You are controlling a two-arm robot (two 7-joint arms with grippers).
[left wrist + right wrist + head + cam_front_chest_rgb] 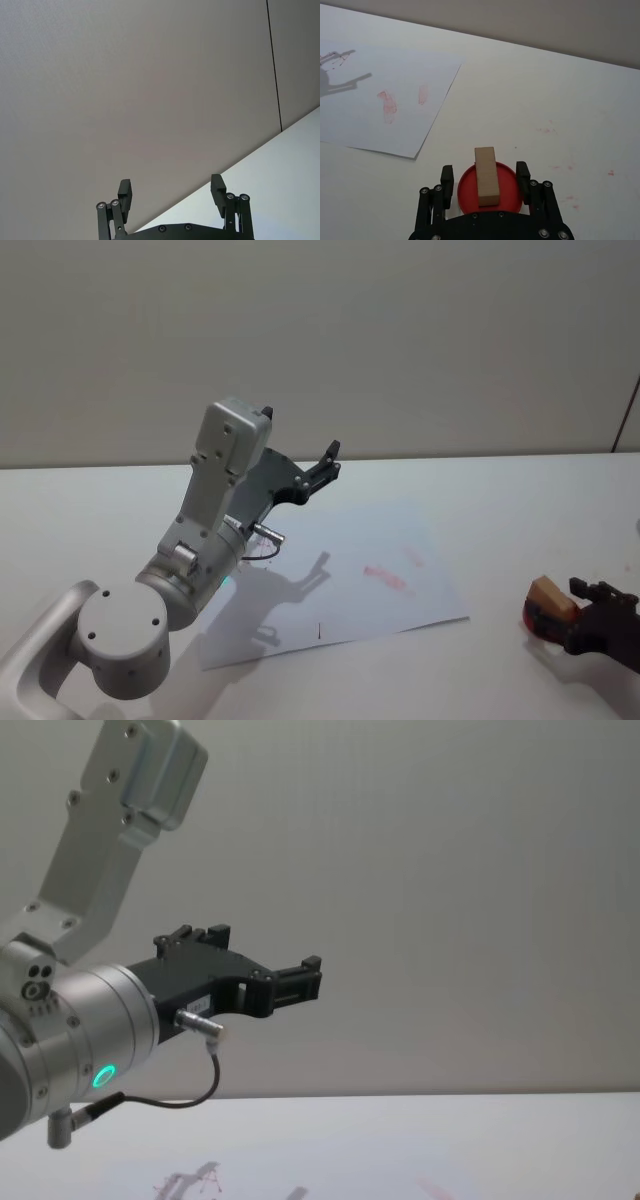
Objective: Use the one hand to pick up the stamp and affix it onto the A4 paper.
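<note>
Right gripper (485, 173) wide open, a finger either side of the stamp (486, 165), neither touching, nothing held; the stamp sits on a red ink pad (512, 192); the paper (395, 70) lies at ten o'clock from there, well apart, faint red marks (387, 102) on it; left gripper (170, 186) open, empty, raised around the paper's eleven o'clock. By my reckoning, the grab, lift, carry and press are all to come.
</note>
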